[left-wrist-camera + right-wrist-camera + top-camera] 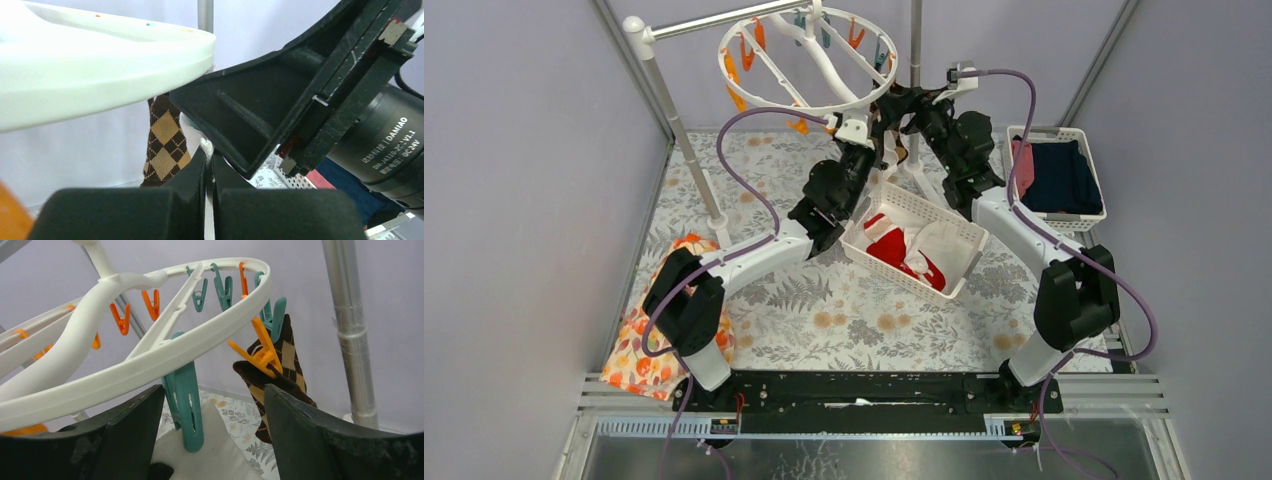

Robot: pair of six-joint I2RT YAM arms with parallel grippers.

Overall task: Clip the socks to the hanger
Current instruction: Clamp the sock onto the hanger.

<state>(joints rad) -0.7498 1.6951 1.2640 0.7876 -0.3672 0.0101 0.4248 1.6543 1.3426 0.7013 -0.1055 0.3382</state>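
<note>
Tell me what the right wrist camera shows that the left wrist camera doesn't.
Only the right wrist view: teal clothespins dangling from the rim, an orange clothespin at the top of the argyle sock, and the right gripper with jaws wide apart. Only the left wrist view: the left gripper shut, and the right arm's black housing close in front of it. Both: the white hanger, that sock hanging beneath it, and the metal pole.
</note>
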